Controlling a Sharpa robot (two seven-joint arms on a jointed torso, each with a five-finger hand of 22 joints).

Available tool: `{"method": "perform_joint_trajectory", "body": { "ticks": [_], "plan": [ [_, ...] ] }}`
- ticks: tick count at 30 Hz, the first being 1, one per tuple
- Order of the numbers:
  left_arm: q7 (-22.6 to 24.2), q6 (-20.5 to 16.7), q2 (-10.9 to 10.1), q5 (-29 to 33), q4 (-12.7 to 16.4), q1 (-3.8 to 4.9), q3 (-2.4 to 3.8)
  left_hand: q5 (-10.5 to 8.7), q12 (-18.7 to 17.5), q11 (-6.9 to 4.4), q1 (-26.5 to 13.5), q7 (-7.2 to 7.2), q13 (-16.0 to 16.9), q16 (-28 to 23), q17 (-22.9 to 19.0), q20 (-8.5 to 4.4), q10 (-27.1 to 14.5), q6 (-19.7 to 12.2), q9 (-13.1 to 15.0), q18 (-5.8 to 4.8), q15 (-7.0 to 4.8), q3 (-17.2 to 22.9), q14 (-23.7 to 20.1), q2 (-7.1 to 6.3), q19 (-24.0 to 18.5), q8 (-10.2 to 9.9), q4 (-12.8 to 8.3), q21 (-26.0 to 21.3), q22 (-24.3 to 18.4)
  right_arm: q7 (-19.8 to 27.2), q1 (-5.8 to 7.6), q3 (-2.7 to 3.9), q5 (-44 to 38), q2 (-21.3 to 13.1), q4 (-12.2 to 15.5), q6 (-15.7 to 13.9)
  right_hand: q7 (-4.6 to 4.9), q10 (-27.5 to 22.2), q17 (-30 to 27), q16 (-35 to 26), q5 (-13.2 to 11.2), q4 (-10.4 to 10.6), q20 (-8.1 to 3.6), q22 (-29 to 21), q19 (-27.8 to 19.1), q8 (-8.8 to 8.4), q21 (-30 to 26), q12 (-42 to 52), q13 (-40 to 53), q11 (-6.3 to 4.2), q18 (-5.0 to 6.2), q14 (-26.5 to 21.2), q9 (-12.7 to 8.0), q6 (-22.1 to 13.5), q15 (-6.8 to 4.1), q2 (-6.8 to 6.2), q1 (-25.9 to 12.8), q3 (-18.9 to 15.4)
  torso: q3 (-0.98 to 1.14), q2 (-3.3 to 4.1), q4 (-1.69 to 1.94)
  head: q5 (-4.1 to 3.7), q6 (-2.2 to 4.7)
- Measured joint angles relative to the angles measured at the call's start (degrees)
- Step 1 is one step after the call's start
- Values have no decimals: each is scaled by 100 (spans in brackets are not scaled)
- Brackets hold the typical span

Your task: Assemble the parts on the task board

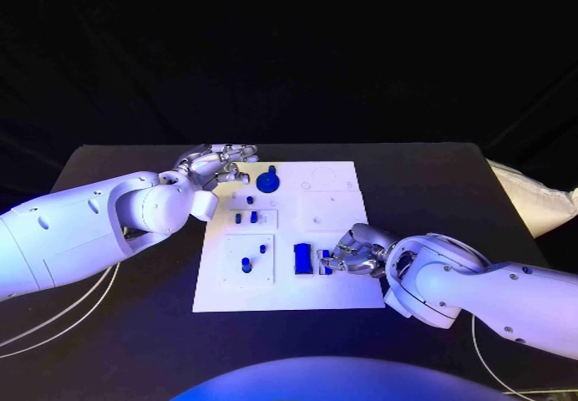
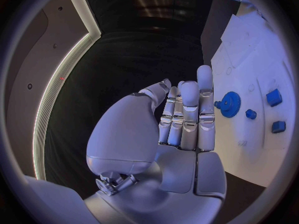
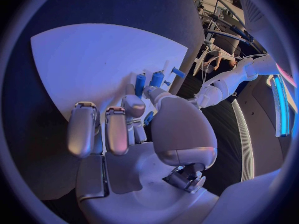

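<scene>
Flat white task board (image 1: 332, 188), toothed blue gear (image 1: 267, 180)

left hand (image 1: 220, 164): fingers extended, holding nothing | right hand (image 1: 356, 253): fingers curled

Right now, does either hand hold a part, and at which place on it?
The left hand holds nothing, its fingers straight. The right hand rests by a small blue part; whether it grips it cannot be told.

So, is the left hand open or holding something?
Open: the left hand holds nothing, its fingers extended beside the blue gear without touching it.
</scene>
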Motion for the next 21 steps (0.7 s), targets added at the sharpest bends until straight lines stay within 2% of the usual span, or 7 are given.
{"method": "perform_joint_trajectory", "body": {
  "ticks": [2, 4, 6, 9, 11, 21],
  "plan": [
    [-1, 1, 0, 0, 1, 0, 0, 0, 0, 0, 0, 0, 0, 0, 0, 0, 0, 0, 0, 0, 0, 0, 0, 0, 0, 0, 0, 0, 0, -15, 0, 0, -15, 6, -5, 28, -23, 0, 0, 0, 57, 46, 0, 3, 0, 3, 0, 5, 14, 0, 0, 0, 15, 23, 0, 31, -31, -118, 1, -1, 0, 2, -1],
    [-3, 1, 0, -1, 2, 0, 0, 0, 0, 0, 0, 0, 0, 0, 0, 0, 0, 0, 0, 0, 0, 0, 0, 0, 0, 0, 0, 0, 0, -27, 0, 0, -38, 12, -10, 55, -23, 0, 0, 0, 42, 108, 0, 6, 0, 7, 0, 5, 21, 0, 0, -1, 29, 23, 1, -29, -124, -264, 1, -1, -2, 2, -2],
    [-5, 3, 0, -2, 3, 0, 0, 0, 0, 0, 0, 0, 0, 0, -3, 0, 0, 0, 0, 0, 0, 0, 0, 0, 0, 0, 0, 0, -1, -35, 0, 0, -62, 16, -11, 69, -24, 0, -5, 0, -147, 191, 0, -1, 0, 6, 0, 5, 21, 0, 0, -1, 40, 23, 1, -30, -197, -421, 1, -1, -3, 1, -2],
    [-8, 5, 0, -8, 6, 0, 0, 0, 0, 0, 0, 0, 0, 0, -10, 0, 0, 0, 0, 0, 0, 0, 0, 0, 0, 0, 0, 0, -5, -43, 0, 0, -105, 19, -12, 74, -24, 0, -58, -56, -638, 345, 0, -58, 0, 6, 0, -34, -6, 0, 0, -1, 59, 24, 1, -51, -218, -721, 1, -2, -2, -1, -2],
    [-10, 6, 0, -12, 7, 0, 0, 0, 0, 0, 0, 0, 0, 0, -10, 0, 0, 0, 0, 0, 0, 0, 0, 0, 0, 0, 0, 0, -5, -44, 0, 0, -131, 20, -12, 72, -24, 0, -78, -64, -811, 426, 0, -80, 0, 6, 0, -63, -26, 0, 0, -1, 71, 23, 1, -51, -218, -873, 1, -2, -3, -1, -2],
    [-21, 14, -3, -31, 9, 0, 0, 0, 0, 0, 0, 0, 0, 0, -10, 0, 0, 0, 0, -1, 0, 0, 0, 0, 0, 0, 0, 0, -5, -23, 0, 0, -247, 12, 15, 33, -24, 0, -76, -66, -856, 497, 0, -74, 0, 6, 0, -63, -21, 0, 0, -2, 81, 23, 2, -51, -218, -976, 1, -2, -2, 1, -9]
  ]
}}
